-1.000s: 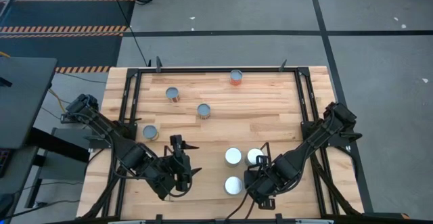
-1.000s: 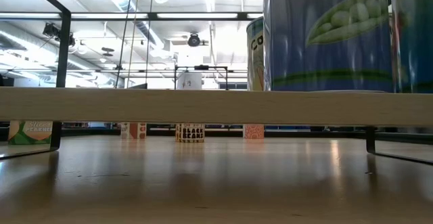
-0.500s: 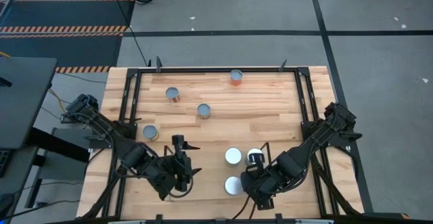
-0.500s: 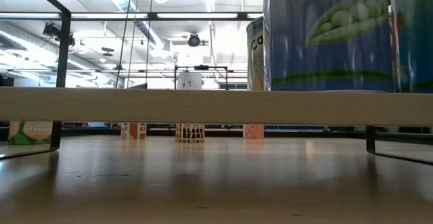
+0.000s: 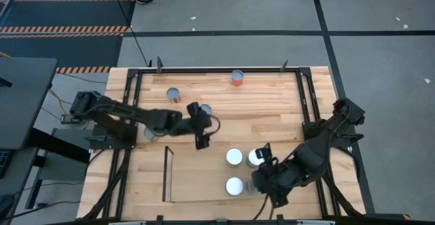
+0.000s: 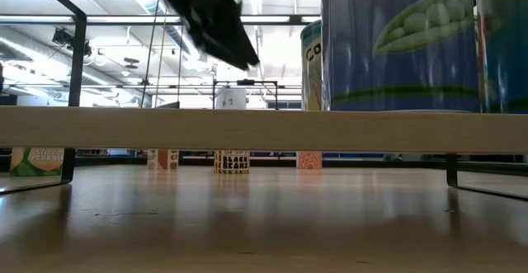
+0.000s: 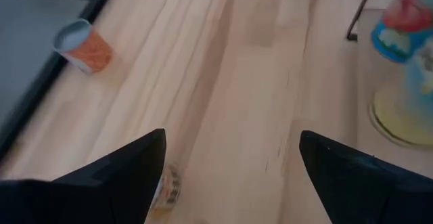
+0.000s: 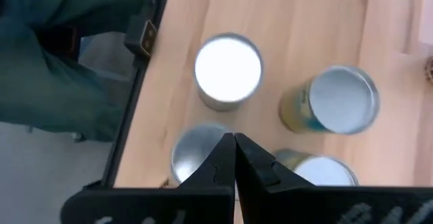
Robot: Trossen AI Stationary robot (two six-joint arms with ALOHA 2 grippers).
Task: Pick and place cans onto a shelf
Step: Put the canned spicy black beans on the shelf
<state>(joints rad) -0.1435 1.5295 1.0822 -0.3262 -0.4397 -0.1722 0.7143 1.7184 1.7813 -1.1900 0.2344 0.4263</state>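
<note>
While open, left tool [image 5: 199, 126] mid-table beside a can [image 5: 205, 109], bare wood around, right tool [image 5: 260, 172] closed above shelf [image 5: 167, 174] cans.

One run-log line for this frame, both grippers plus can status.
left gripper: open, over mid-table beside a can | right gripper: shut, empty, above cans on shelf | loose cans: four on table

Overhead, table-level, two wrist views
</note>
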